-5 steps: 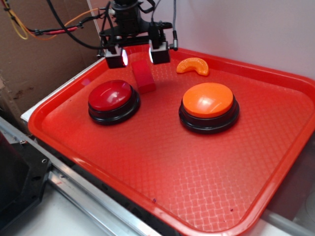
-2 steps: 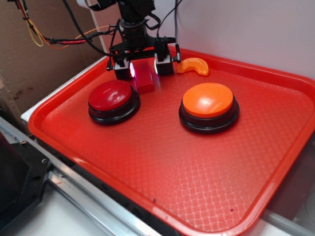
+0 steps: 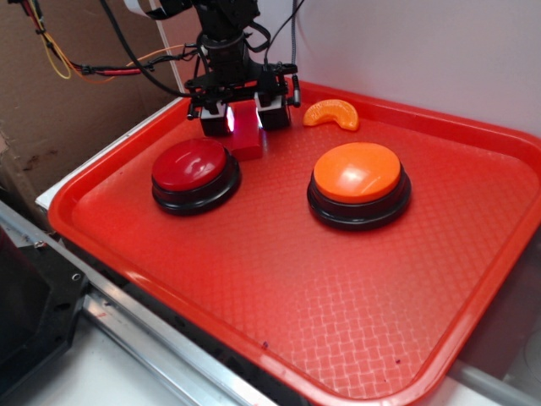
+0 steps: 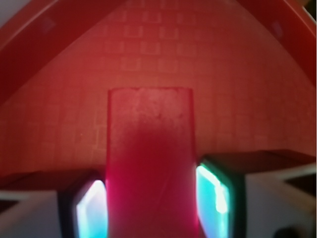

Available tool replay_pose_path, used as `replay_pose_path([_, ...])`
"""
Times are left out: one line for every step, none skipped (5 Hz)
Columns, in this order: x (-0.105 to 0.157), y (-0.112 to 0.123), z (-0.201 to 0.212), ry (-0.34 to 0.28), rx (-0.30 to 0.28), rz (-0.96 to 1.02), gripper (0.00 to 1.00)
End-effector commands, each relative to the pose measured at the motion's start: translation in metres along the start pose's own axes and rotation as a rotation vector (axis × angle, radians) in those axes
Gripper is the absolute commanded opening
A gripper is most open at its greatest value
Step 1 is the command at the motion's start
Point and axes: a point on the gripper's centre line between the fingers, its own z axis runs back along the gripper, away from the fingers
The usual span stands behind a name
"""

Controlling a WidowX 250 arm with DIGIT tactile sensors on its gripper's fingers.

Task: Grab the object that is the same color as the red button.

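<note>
The small red block (image 3: 247, 139) lies on the red tray (image 3: 279, 288) at the back left, just behind the red button (image 3: 191, 165), a dark red dome on a black base. My gripper (image 3: 244, 118) is down over the block with one finger on each side. In the wrist view the block (image 4: 148, 148) fills the gap and both lit pads (image 4: 94, 208) press against its sides. My gripper (image 4: 151, 198) is shut on the block, which still rests on the tray.
An orange-domed button (image 3: 357, 173) stands mid-tray to the right. An orange segment-shaped piece (image 3: 331, 113) lies at the tray's back edge, right of my gripper. A white wall stands behind, cardboard and cables to the left.
My gripper came down from above the block until its fingers straddled it, then the fingers closed in against its sides. The block has turned slightly; the buttons have not moved.
</note>
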Motion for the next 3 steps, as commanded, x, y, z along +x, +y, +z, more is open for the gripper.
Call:
replay_pose_path([-0.012,-0.006,0.073,-0.018,-0.025,-0.177,0.00])
replay_pose_path([-0.030,-0.011,0.108,0.017,-0.047,-0.270,0.00])
replay_pose_path([-0.055,-0.014,0.136,0.074,-0.076,-0.374,0.00])
